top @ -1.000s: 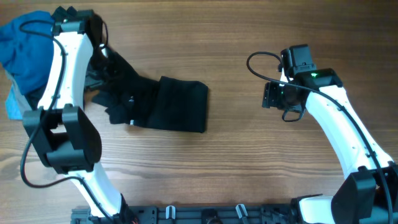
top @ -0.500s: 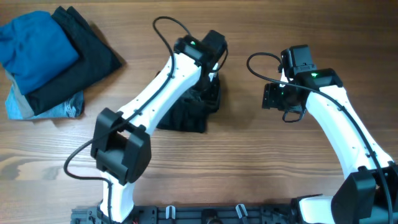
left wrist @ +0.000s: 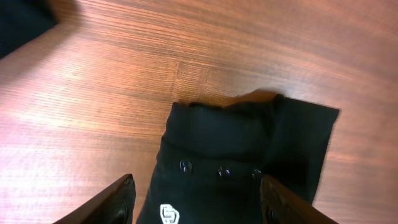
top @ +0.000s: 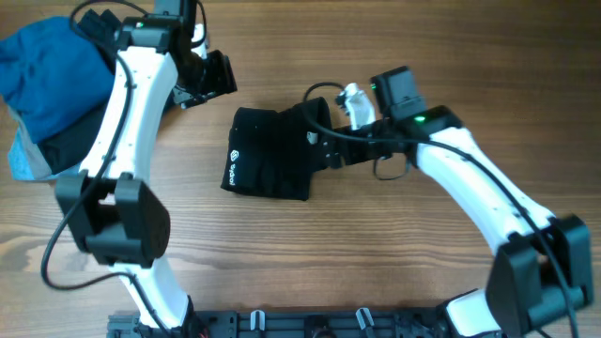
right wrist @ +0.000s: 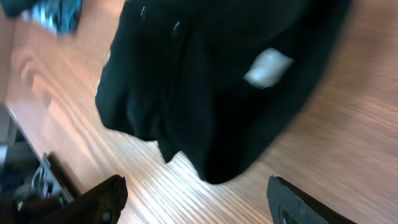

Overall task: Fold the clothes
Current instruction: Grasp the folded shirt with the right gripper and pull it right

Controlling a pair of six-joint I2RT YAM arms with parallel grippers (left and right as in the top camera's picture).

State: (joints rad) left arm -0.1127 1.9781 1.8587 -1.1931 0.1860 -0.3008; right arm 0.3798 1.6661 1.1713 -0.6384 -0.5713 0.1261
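A black garment (top: 272, 164) lies folded in the middle of the table, a white logo (top: 233, 169) on its left end. My left gripper (top: 214, 77) hovers up and to the left of it, open and holding nothing. In the left wrist view the garment (left wrist: 236, 168) shows below between the spread fingers (left wrist: 121, 200). My right gripper (top: 329, 150) is at the garment's right edge, open. The right wrist view shows the garment (right wrist: 211, 87) with a white label (right wrist: 267, 67), and bare wood between the fingers (right wrist: 102, 199).
A pile of clothes sits at the far left: a blue piece (top: 47, 70) on top, a black one (top: 70, 141) under it and a light blue one (top: 23, 155) at the bottom. A black rail (top: 310, 324) runs along the table's near edge.
My left arm has let go of the black garment and swung back to the upper left, jaws now open. My right arm has moved left to the garment's right edge. The garment lies more compact.
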